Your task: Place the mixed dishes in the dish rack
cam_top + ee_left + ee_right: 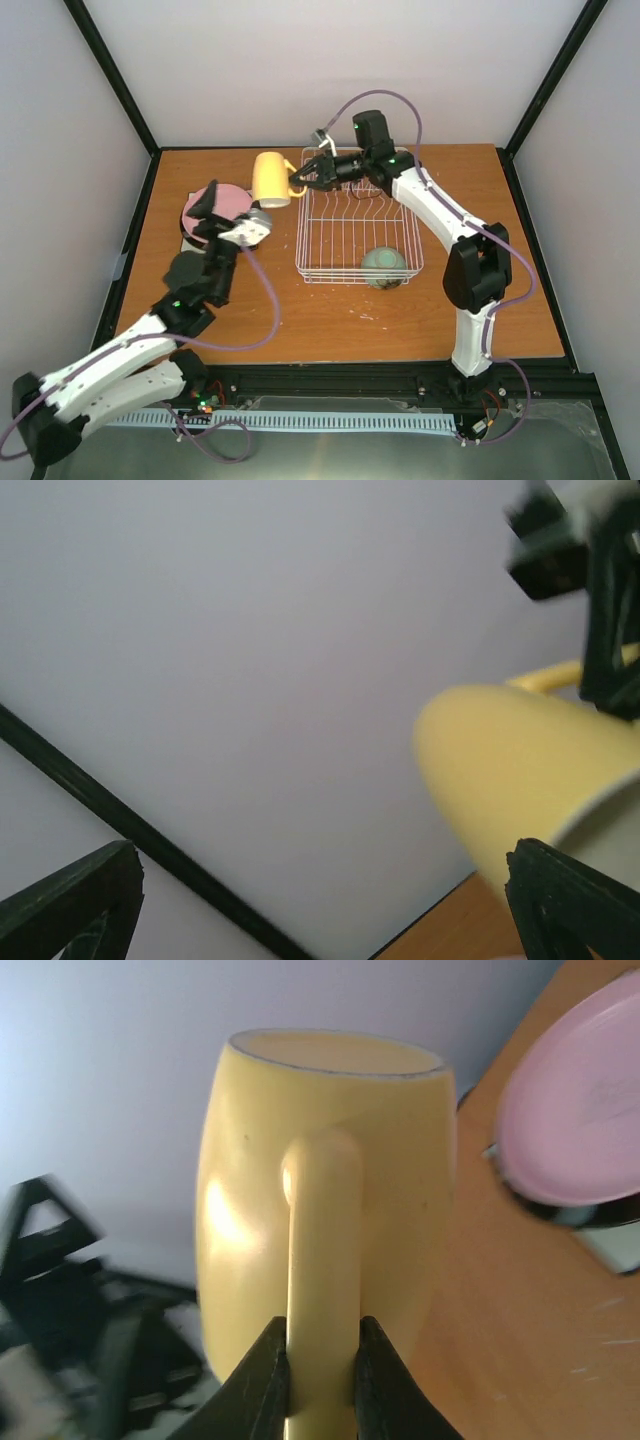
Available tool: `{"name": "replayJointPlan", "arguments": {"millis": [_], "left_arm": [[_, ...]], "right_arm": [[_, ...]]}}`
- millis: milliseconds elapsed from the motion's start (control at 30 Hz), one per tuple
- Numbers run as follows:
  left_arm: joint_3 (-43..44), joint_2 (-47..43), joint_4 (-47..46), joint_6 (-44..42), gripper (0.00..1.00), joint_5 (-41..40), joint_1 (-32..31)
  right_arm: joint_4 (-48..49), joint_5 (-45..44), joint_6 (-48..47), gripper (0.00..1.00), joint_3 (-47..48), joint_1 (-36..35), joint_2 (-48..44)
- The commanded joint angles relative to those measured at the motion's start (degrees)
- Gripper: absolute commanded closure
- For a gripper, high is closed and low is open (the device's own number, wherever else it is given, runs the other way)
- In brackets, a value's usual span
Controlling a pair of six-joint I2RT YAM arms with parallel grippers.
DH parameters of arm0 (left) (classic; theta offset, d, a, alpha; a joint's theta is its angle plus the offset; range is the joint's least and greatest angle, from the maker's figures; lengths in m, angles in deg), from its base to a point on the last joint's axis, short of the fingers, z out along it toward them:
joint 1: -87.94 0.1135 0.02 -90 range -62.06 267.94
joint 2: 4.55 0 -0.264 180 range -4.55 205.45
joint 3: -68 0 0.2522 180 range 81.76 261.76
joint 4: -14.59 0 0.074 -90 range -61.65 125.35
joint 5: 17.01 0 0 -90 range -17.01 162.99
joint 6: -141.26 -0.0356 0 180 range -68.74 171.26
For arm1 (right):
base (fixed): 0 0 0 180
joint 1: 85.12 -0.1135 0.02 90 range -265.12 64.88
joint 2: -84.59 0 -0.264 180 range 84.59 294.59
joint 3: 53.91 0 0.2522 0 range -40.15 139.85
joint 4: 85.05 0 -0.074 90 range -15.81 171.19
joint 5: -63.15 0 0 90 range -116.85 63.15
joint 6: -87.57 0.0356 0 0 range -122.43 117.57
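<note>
We see the right gripper [297, 183] clenched on the handle of the mug [270, 178]. It holds the mug just outside the far left corner of the rack [345, 232], not yet inside. The rack stands mid-counter, toward the far edge. The bowl [384, 266] sits in its near right corner, so we judge one dish loaded. The pink plate [236, 199] lies near the left edge, with the left gripper [206, 214] over it, jaws wide apart. We cannot make out whether there are any other plates.
</note>
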Motion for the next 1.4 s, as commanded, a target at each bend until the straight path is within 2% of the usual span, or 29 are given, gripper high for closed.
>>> {"name": "replayJointPlan", "arguments": {"millis": [0,133,233,400,600,733,900,1033,1367], "left_arm": [[8.5,-13.2,14.0,28.4,0.0,8.3,-0.6],[12.5,-18.9,20.1,33.1,0.0,11.9,-0.5],[14.0,-21.2,21.2,34.2,0.0,12.3,-0.5],[12.6,-22.2,18.9,31.6,0.0,10.5,-0.5],[11.2,-19.6,16.9,29.2,0.0,8.7,-0.5],[8.6,-19.2,13.0,28.3,0.0,8.7,-0.5],[6.7,-18.4,11.0,28.5,0.0,7.4,-0.4],[4.2,-18.8,7.9,28.8,0.0,5.6,-0.3],[3.3,-20.8,9.1,29.6,0.0,4.8,0.7]], "right_arm": [[4.7,-9.9,-3.5,0.97,-0.7,5.7,-2.0],[1.2,-17.5,-11.8,0.97,-1.2,6.6,-5.2],[1.5,-23.9,-18.5,0.97,-6.0,6.6,-9.5],[12.4,-34.7,-24.7,0.97,-22.9,6.5,-21.0],[23.9,-40.8,-32.2,0.97,-42.9,5.9,-37.0],[26.9,-41.5,-36.7,0.97,-51.5,5.9,-41.5],[34.1,-40.6,-39.4,0.97,-58.6,4.7,-40.3],[37.9,-40.2,-40.7,0.97,-59.4,3.6,-35.2],[36.3,-41.7,-45.1,0.97,-55.4,2.0,-23.4]]}}
